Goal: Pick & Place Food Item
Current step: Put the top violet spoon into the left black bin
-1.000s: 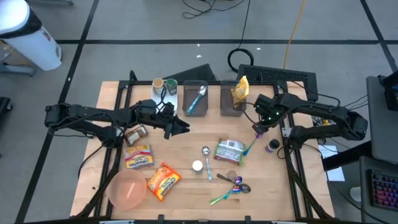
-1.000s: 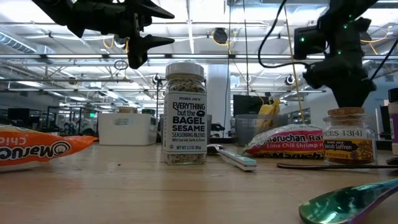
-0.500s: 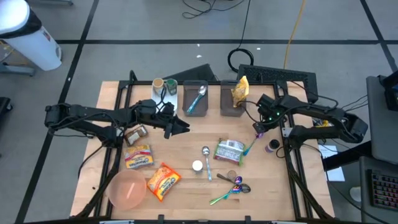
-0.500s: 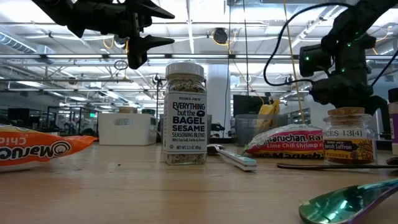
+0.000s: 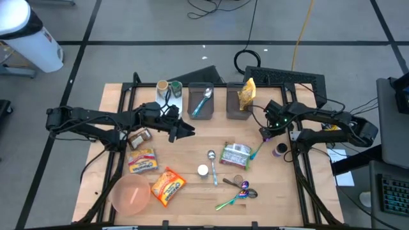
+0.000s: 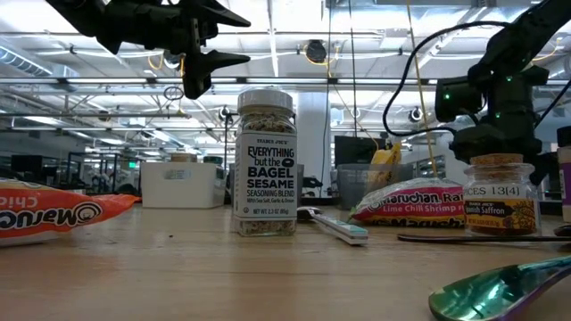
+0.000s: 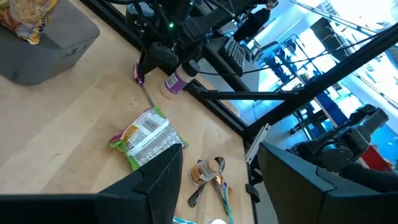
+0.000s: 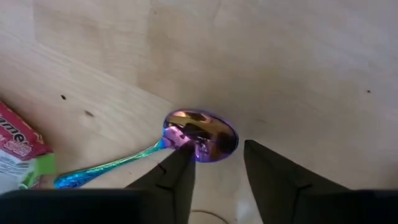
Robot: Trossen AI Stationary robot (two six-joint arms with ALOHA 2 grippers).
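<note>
1. While the right tool (image 8: 214, 174) hangs low over the iridescent spoon (image 8: 199, 135), its fingers stand slightly apart astride the bowl, gripping nothing.
2. The ramen packet (image 5: 236, 155) lies just beside the spoon's handle; a black-capped jar (image 5: 280, 150) stands near.
3. The left tool (image 5: 185, 130) hovers wide, empty.
4. Wooden worktop (image 5: 192, 153), grey floor.
</note>
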